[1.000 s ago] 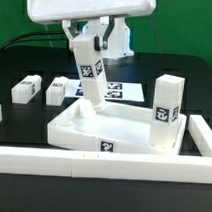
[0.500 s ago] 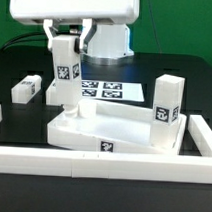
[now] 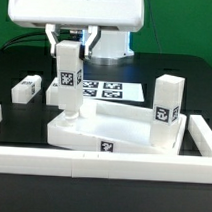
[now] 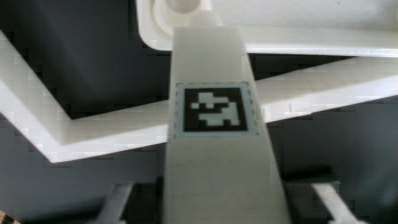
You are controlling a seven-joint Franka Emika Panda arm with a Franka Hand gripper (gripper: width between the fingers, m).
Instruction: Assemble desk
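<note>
Desk top (image 3: 132, 145) sat on the black counter (image 3: 21, 65) in your exterior view, a white tray with a raised rim, just behind the long low border wall (image 3: 51, 162) at the front. Your fingers (image 3: 85, 39) were clenched on the upper end of 1 white post, the held leg (image 3: 68, 77). It stood close to upright, with its tag facing the camera. Its lower end met the tray at the near corner on the exterior view's left. You could not tell from here whether it was seated in the socket. A second leg (image 3: 166, 112) stood upright at the tray's corner on the exterior view's right, tag outward. A third leg (image 3: 28, 88) lay flat on the counter, well apart from the tray on the exterior view's left. The marker board (image 3: 107, 91) lay flat on the counter behind the tray, between the held leg and the second leg.

In your wrist view the held leg (image 4: 214, 140) ran straight away from the camera, with its black-and-white tag (image 4: 215, 108) square in the middle. The 2 fingers (image 4: 317, 196) pressed on either side of its near end, grasping it. The leg's far end reached a white corner of the desk top (image 4: 302, 25). White bands crossed the dark counter (image 4: 54, 190) behind the leg, and you could not tell which part they belonged to.
</note>
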